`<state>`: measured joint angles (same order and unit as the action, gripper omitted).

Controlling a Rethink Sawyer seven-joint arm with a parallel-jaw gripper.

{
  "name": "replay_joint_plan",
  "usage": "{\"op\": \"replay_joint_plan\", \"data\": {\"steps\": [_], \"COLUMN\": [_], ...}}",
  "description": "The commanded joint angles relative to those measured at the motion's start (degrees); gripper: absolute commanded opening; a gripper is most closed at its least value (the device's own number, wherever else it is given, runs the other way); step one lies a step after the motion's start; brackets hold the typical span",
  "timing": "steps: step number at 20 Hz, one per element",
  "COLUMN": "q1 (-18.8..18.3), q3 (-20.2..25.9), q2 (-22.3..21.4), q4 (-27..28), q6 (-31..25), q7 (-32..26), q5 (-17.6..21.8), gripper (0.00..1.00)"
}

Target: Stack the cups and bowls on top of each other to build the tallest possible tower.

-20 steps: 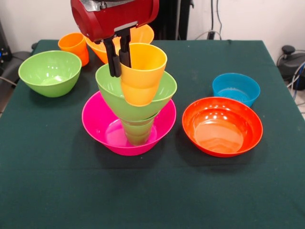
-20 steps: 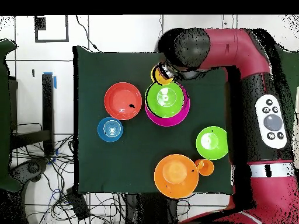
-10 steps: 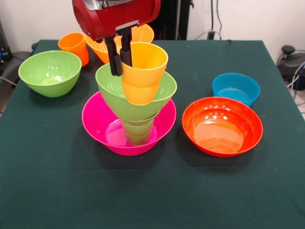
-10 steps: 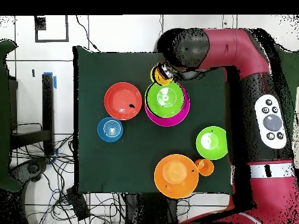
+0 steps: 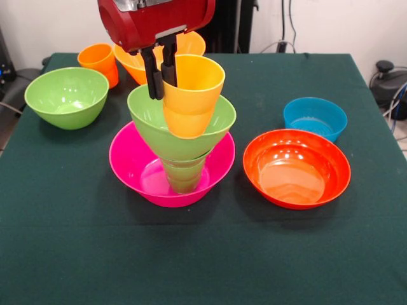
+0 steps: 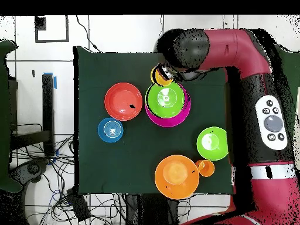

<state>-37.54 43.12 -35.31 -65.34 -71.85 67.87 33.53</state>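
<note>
The tower stands mid-table: a big pink bowl (image 5: 137, 171) (image 6: 153, 116) holds an upright green cup (image 5: 184, 175), and a light green bowl (image 5: 159, 130) (image 6: 166, 99) rests on that cup. My gripper (image 5: 160, 79) is shut on the rim of a yellow cup (image 5: 189, 95) (image 6: 160, 76), held upright just in front of and above the green bowl. An orange cup (image 5: 99, 61) (image 6: 205, 167), an orange bowl (image 5: 191, 46) (image 6: 175, 175), another light green bowl (image 5: 67, 96) (image 6: 212, 143), a red-orange bowl (image 5: 296, 168) (image 6: 123, 101) and a small blue bowl (image 5: 315, 117) (image 6: 110, 130) stand around the tower.
Dark green cloth (image 5: 95, 254) covers the table. The red arm (image 6: 258, 111) runs along the table's right side in the overhead view. Cables (image 6: 35, 167) lie on the floor to the left there.
The gripper has kept the yellow cup almost still in the front view. Everything else stands still.
</note>
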Motion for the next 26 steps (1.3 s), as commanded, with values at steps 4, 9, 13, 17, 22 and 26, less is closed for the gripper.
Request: {"op": "replay_joint_plan", "data": {"steps": [4,9,13,17,22,26], "q1": [0.46,0.32,-0.02,-0.54,-0.65,-1.2], "q3": [-2.94,-3.07,-3.18,-3.17,-2.99,-2.85], "q2": [1.53,1.33,0.91,0.79,1.15,0.91], "q4": [-6.06,-6.54,-7.46,-8.15,-7.74,-8.44], "q6": [0.76,0.82,1.23,1.42,0.66,0.74], "q7": [-4.95,-4.67,-4.16,-3.94,-4.33,-4.66], "q5": [1.23,1.25,1.17,0.89,0.85,0.74], "gripper": [0.0,0.0,0.0,0.0,0.0,0.0]}}
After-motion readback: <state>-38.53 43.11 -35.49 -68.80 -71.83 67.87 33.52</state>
